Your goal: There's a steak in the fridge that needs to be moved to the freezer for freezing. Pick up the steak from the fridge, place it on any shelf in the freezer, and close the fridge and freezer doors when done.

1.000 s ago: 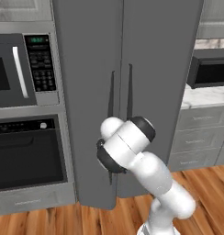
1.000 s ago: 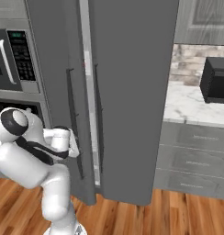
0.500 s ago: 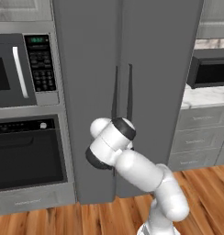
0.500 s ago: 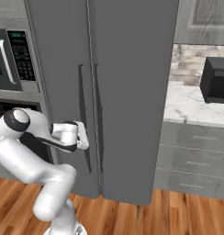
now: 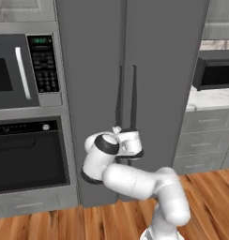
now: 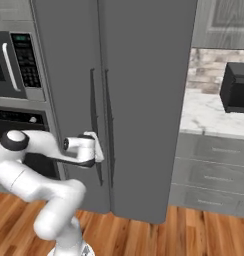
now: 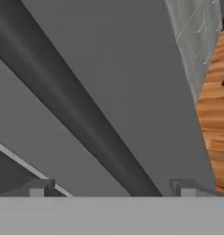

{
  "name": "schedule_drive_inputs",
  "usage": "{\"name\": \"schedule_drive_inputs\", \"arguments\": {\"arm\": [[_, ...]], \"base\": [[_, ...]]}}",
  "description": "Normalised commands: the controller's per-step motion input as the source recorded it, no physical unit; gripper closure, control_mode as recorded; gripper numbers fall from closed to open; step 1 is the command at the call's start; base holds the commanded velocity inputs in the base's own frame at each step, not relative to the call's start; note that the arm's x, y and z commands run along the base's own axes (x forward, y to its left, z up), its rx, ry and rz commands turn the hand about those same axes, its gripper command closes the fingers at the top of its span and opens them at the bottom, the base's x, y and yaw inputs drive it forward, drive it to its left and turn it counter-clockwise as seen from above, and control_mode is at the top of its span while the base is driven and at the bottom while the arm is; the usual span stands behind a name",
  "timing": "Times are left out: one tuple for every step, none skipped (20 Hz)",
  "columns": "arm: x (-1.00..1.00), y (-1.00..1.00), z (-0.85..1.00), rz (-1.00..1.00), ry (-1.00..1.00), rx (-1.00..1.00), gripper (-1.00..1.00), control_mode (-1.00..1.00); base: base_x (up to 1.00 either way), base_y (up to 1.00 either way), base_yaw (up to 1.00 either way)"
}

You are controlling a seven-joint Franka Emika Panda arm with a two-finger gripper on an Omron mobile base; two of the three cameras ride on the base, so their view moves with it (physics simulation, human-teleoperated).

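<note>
I have the two-finger gripper up against the two tall matte grey fridge and freezer doors, both of which look shut, so the steak is out of sight behind them and I cannot say which shelf it lies on. In the hand view a long thin dark vertical handle runs between the two fingers, which stand apart on either side of it without closing on anything. In the right base view the gripper sits at the lower part of the handle on the narrow door. I judge the door to be stiff and fairly heavy, swinging on a hinge, so the best hold is square across the rigid bar, pulling in an arc. The bar looks smooth, so it could slip.
</note>
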Motion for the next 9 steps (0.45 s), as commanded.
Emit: {"name": "schedule_drive_inputs", "arguments": {"arm": [[1.0, 0.0, 0.16, -0.17, 0.11, -0.12, -1.0, -1.0], [1.0, 0.0, 0.19, -0.18, 0.12, -0.12, -1.0, -1.0], [1.0, 0.0, 0.21, -0.2, 0.16, -0.11, -1.0, -1.0], [1.0, 0.0, 0.3, -0.22, 0.15, -0.12, -1.0, -1.0], [1.0, 0.22, 0.36, -0.25, 0.15, -0.13, -1.0, -1.0], [1.0, 0.74, 0.18, -0.34, 0.09, -0.19, -1.0, -1.0], [1.0, 0.89, 0.11, -0.43, 0.09, -0.23, -1.0, -1.0], [0.97, 1.0, 0.08, -0.45, 0.09, -0.25, -1.0, -1.0], [1.0, 1.0, 0.03, -0.47, 0.12, -0.27, -1.0, -1.0]], "base": [[0.0, 0.0, 0.0], [0.0, 0.0, 0.0], [0.0, 0.0, 0.0], [0.0, 0.0, 0.0], [0.0, 0.0, 0.0], [0.0, 0.0, 0.0], [0.0, 0.0, 0.0], [0.0, 0.0, 0.0], [0.0, 0.0, 0.0]]}}
